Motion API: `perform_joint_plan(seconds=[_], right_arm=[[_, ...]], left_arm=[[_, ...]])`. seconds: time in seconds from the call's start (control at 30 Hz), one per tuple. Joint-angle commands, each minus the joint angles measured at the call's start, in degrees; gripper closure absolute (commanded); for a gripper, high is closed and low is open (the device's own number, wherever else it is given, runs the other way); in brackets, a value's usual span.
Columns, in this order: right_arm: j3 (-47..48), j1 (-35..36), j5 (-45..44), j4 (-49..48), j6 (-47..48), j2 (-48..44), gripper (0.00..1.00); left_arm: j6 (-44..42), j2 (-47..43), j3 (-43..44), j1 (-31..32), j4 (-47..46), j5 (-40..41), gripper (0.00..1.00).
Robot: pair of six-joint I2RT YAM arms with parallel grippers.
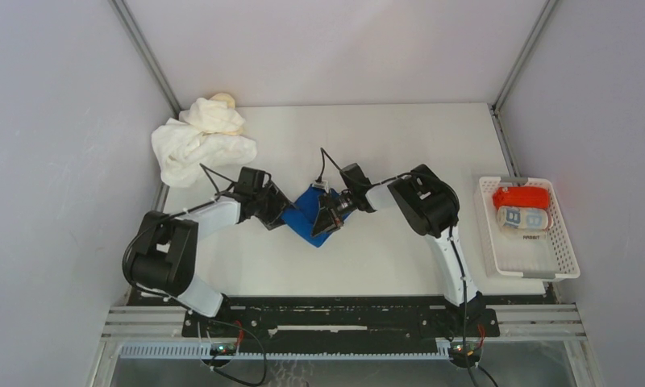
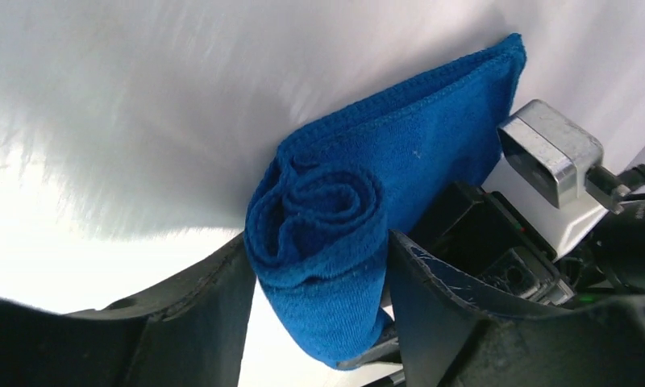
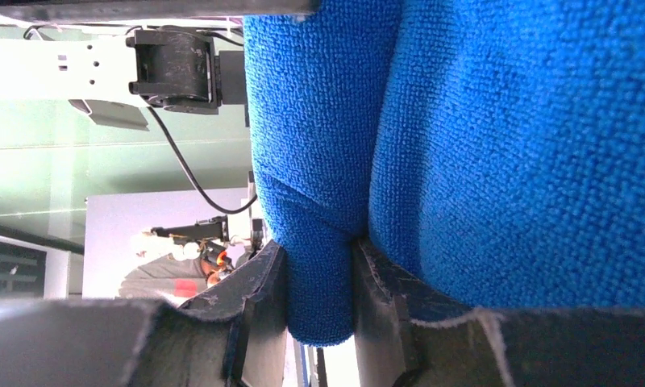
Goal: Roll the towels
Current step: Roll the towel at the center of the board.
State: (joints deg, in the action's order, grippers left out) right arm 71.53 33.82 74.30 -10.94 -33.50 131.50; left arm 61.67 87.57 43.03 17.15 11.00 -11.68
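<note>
Towel roll (image 2: 343,218) between left fingers (image 2: 198,322), edge pinched in right fingers (image 3: 255,322)

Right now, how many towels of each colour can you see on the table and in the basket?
Royal blue terry towel, partly rolled: 1
White crumpled towel: 1
Cream crumpled towel: 1
Pale yellow-orange towel, mostly hidden: 1
Red rolled towel, in white slatted plastic basket: 1
Light-blue patterned rolled towel, same basket: 1
Total: 6
</note>
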Motion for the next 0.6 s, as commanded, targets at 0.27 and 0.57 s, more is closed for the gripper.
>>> perform_joint_plan(seconds=[0.27,0.57], right_arm=[[-0.69,2.11,-24.38,20.88,18.51,-15.27,0.56],[-4.83,16.34,-71.46,26.98,30.72,-32.36,0.35]], left_arm=[[-3.67,8.4,4.74,2.25,2.94,0.55,0.59],[-6.19,9.33,5.86,2.23,7.41,1.57,0.61]])
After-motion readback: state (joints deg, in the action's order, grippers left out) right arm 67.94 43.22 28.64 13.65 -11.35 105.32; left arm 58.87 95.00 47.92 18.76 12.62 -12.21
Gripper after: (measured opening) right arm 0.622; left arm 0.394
